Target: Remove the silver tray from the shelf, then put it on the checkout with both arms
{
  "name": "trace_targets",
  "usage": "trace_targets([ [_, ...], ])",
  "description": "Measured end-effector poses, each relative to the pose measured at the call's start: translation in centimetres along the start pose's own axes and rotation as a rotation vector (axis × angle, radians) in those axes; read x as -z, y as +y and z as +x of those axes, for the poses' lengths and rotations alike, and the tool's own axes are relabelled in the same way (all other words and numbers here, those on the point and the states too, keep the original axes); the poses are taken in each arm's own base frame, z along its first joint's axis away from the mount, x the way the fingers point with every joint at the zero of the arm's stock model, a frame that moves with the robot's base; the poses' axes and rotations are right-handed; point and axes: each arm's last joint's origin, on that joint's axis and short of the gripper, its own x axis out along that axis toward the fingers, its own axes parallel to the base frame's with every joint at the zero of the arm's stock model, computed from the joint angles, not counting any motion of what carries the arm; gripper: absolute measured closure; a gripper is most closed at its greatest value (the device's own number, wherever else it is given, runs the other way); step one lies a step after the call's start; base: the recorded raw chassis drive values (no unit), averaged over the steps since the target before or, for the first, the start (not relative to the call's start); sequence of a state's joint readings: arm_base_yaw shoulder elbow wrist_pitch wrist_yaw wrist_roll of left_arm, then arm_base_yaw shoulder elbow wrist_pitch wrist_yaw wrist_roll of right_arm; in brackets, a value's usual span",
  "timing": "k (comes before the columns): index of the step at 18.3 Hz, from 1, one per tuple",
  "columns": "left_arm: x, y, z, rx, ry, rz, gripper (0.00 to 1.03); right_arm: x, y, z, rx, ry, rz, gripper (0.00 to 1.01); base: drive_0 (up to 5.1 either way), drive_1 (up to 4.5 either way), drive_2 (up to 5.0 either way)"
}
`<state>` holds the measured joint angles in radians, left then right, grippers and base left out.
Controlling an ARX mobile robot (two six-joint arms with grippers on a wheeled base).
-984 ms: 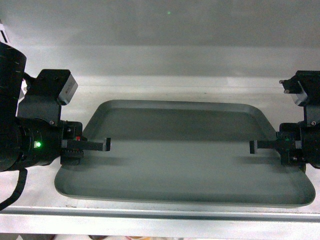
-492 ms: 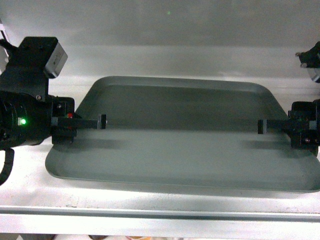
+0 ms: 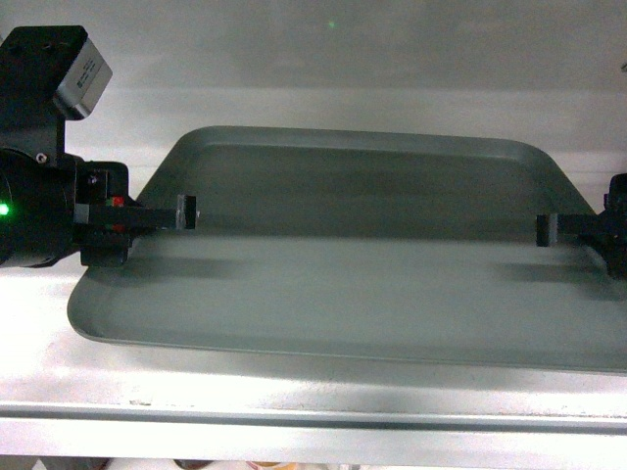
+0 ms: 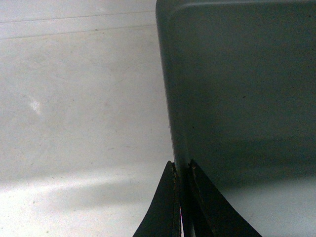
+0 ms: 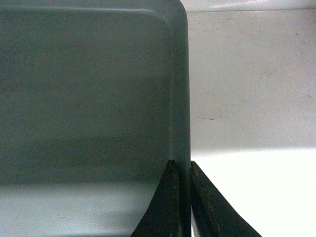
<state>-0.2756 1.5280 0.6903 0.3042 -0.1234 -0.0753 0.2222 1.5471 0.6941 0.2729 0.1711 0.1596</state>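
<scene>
1. Fingers (image 4: 170, 207) of the left gripper (image 4: 181, 197) are seen pinched on the left rim of the silver tray (image 3: 353, 284); in the left wrist view one finger is placed outside the rim and one inside it.
2. The right gripper (image 5: 180, 197) is clamped in the same way on the tray's right rim, with one finger (image 5: 165, 202) inside the tray and the other outside.
3. In the head view a thin finger is seen reaching in over the tray's floor from each side, left (image 3: 147, 213) and right (image 3: 578, 230).
4. The tray is held between the two grippers, above and just in front of the shelf (image 3: 294, 411); whether its near edge touches the board cannot be told.
5. One tray, one shelf board and two grippers are counted.
</scene>
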Motion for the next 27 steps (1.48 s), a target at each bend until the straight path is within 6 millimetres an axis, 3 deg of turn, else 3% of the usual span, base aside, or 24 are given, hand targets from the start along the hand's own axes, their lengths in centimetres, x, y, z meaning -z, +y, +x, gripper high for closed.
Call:
trace_targets([
  [11, 2.0, -0.5, -0.1, -0.003, 0.125, -0.028, 0.99, 0.9, -0.4, 0.2, 0.004, 0.096, -0.068, 0.98, 0.0, 0.00, 0.0],
  [27, 2.0, -0.5, -0.1, 0.000, 0.113, -0.029, 0.99, 0.8, -0.5, 0.0, 0.003, 0.084, -0.066, 0.98, 0.0, 0.00, 0.0],
])
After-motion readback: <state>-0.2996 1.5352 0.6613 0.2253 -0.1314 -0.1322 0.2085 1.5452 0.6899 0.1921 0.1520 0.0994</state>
